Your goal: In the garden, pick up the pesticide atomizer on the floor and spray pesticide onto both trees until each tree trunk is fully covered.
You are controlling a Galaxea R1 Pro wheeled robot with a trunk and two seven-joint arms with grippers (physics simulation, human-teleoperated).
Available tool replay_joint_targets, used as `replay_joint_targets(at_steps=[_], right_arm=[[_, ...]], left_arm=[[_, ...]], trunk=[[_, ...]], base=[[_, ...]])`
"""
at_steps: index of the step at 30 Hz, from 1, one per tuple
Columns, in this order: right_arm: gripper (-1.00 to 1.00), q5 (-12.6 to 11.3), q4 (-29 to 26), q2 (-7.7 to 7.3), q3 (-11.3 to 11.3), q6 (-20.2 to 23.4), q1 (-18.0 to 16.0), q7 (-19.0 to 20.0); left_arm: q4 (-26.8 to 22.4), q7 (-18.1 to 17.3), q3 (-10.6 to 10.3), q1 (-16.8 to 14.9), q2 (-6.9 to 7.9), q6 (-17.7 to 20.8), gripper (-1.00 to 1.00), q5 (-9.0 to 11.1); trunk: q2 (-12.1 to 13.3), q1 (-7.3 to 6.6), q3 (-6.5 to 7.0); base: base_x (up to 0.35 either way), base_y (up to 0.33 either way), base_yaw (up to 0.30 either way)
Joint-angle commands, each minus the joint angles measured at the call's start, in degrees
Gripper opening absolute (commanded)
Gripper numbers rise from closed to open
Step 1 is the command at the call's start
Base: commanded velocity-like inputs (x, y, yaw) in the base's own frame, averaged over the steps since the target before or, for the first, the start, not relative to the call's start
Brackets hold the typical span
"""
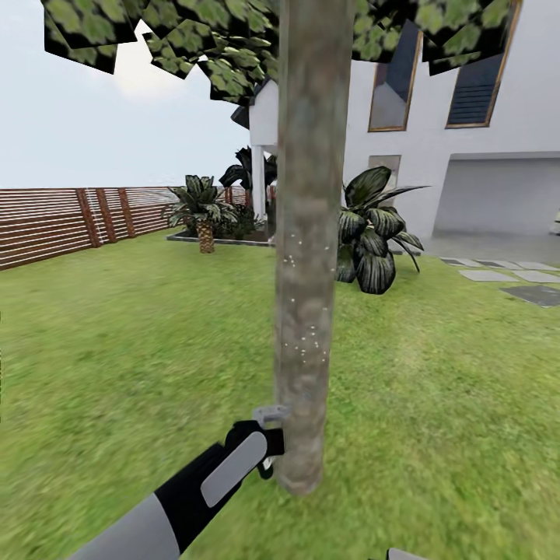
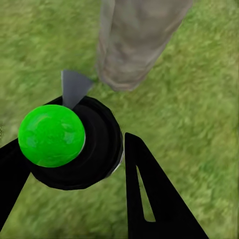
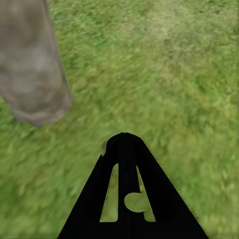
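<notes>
One tree's mottled grey-brown trunk [image 1: 307, 257] rises straight ahead of me from the grass, under its leafy canopy [image 1: 225, 39]. White specks dot the trunk's middle and lower parts. My left gripper [image 1: 268, 451] reaches in from the lower left to the trunk's base and is shut on the pesticide atomizer [image 2: 94, 144]. The atomizer has a black body, a bright green round top [image 2: 51, 135] and a grey nozzle [image 2: 73, 87] that points at the trunk [image 2: 134, 45]. My right gripper [image 3: 125, 142] hangs shut and empty over grass, beside the trunk's foot [image 3: 32, 64]. The second tree is out of view.
Green lawn [image 1: 117, 334] spreads all around. A brown slat fence [image 1: 47, 225] runs along the left. Behind the trunk stand a low palm-like plant [image 1: 204, 210], a dark broad-leaved plant [image 1: 373, 233] and a white house [image 1: 482, 171]. Grey paving stones [image 1: 498, 274] lie at the right.
</notes>
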Motion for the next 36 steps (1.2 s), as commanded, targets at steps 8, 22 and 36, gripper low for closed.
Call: replay_joint_targets(at_steps=[8, 22, 36], right_arm=[[-1.0, -0.5, 0.0, -0.07, 0.2, -0.2, 0.0, -0.3], [-1.0, -0.8, 0.0, -0.06, 0.0, -0.2, 0.0, -0.3], [-1.0, -0.8, 0.0, -0.03, 0.1, -0.2, -0.1, -0.3]], left_arm=[[-0.1, 0.3, -0.5, 0.6, 0.14, -1.4, -1.0, 0.2], [-0.1, 0.2, -5.9, 0.6, -0.02, -1.5, -1.0, 0.2], [0.0, -1.6, -6.6, 0.6, -0.01, -1.5, -1.0, 0.2]], trunk=[[-0.1, 0.03, -0.12], [-0.1, 0.03, -0.12], [-0.1, 0.03, -0.12]], base=[[0.0, 0.311, -0.099], [0.034, 0.177, -0.277], [0.06, 0.325, -0.189]])
